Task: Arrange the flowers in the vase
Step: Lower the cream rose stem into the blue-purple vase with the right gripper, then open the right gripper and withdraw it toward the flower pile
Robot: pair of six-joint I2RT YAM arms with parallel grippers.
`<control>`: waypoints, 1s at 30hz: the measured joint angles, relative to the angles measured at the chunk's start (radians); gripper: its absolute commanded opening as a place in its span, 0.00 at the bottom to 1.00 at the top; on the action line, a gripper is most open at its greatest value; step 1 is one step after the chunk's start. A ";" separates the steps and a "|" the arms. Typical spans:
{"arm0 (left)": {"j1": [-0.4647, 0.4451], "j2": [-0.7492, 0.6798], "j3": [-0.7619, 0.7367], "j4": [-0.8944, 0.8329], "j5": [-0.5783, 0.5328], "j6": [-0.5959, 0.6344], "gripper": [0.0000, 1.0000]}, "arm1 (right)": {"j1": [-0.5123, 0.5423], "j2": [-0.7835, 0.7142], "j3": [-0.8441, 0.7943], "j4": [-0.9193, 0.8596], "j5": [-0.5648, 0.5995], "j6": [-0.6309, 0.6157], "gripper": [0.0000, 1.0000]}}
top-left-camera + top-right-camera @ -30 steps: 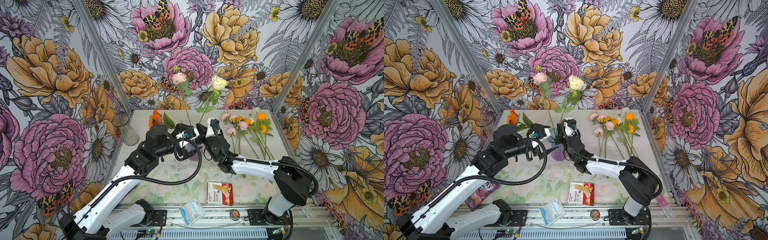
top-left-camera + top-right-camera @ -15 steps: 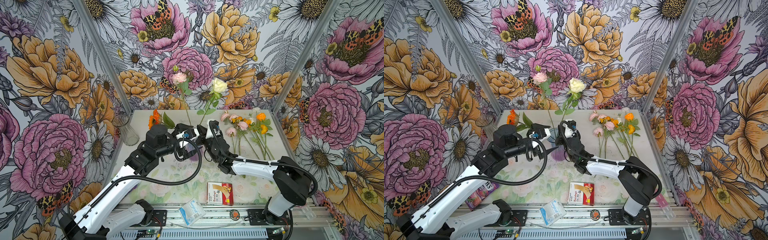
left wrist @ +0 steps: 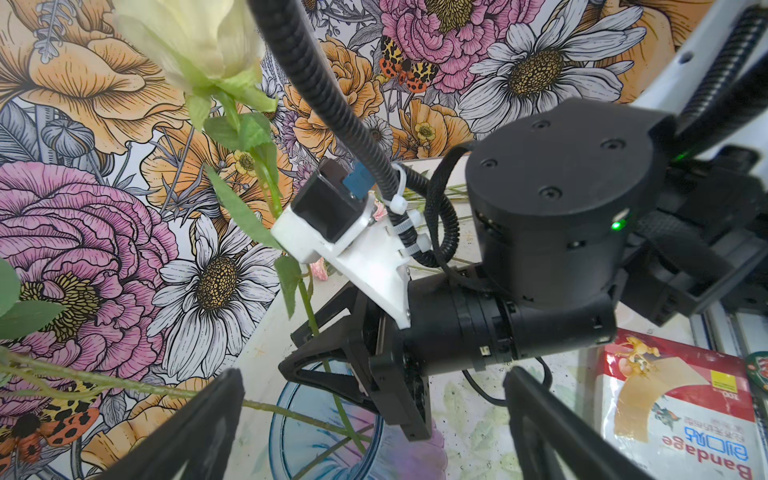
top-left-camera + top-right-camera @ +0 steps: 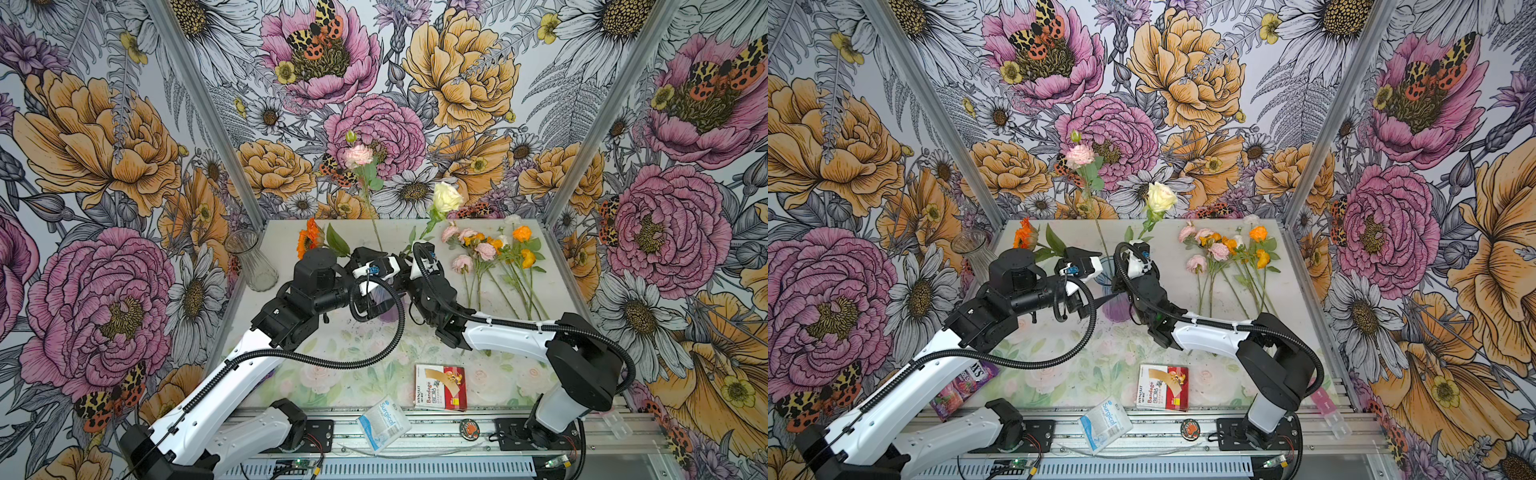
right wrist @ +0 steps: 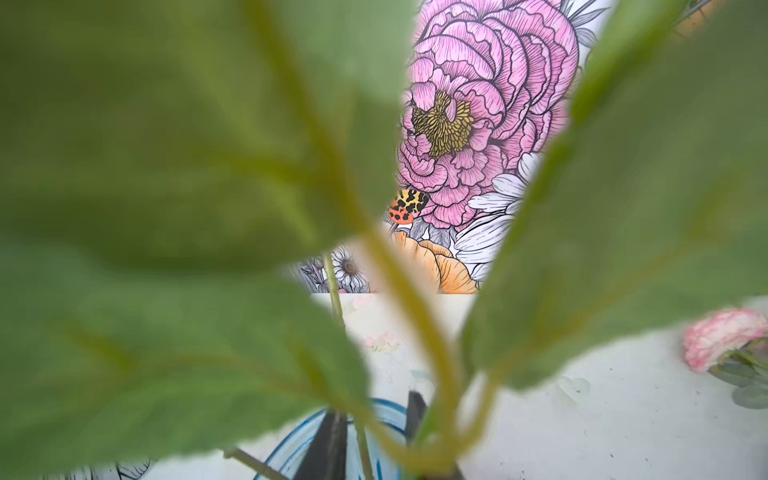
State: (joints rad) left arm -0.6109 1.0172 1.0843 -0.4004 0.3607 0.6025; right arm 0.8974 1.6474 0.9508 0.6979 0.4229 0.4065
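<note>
Right tool (image 3: pixel 299 351) stands with jaws slightly parted around the cream rose (image 4: pixel 446 197) stem above the blue vase (image 3: pixel 286 424), left tool (image 3: pixel 374 376) spread wide and empty beside it; the vase holds the rose and a pink carnation (image 4: pixel 357 156), with the remaining flowers (image 4: pixel 490 253) lying on the worktop (image 4: pixel 557 299).

Blurred green leaves (image 5: pixel 166 174), close to the lens, fill most of the frame. Their stem (image 5: pixel 415 307) runs down just beside the right gripper (image 5: pixel 372 409), whose two dark fingers (image 5: pixel 328 449) stand apart over the blue rim of the vase (image 5: pixel 299 428). A thinner stem (image 5: pixel 334 299) rises behind. A pink flower (image 5: pixel 723 338) lies on the pale table (image 5: pixel 623 415), well apart from the vase. The printed wall (image 5: pixel 490 104) shows beyond.
</note>
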 measured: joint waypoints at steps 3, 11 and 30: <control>0.000 0.000 0.000 0.000 0.000 0.000 0.99 | 0.001 -0.013 0.002 -0.043 -0.003 -0.002 0.55; 0.000 0.000 0.000 0.000 0.000 0.000 0.99 | 0.006 -0.045 0.063 -0.203 -0.012 -0.010 0.81; -0.008 0.000 0.000 0.000 0.000 0.000 0.99 | 0.011 -0.438 0.018 -0.666 0.058 0.017 0.88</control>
State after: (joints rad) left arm -0.6193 1.0172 1.0843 -0.4004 0.3603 0.6025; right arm 0.9085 1.2095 0.9691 0.0322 0.4808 0.4232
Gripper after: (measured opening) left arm 0.988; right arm 0.901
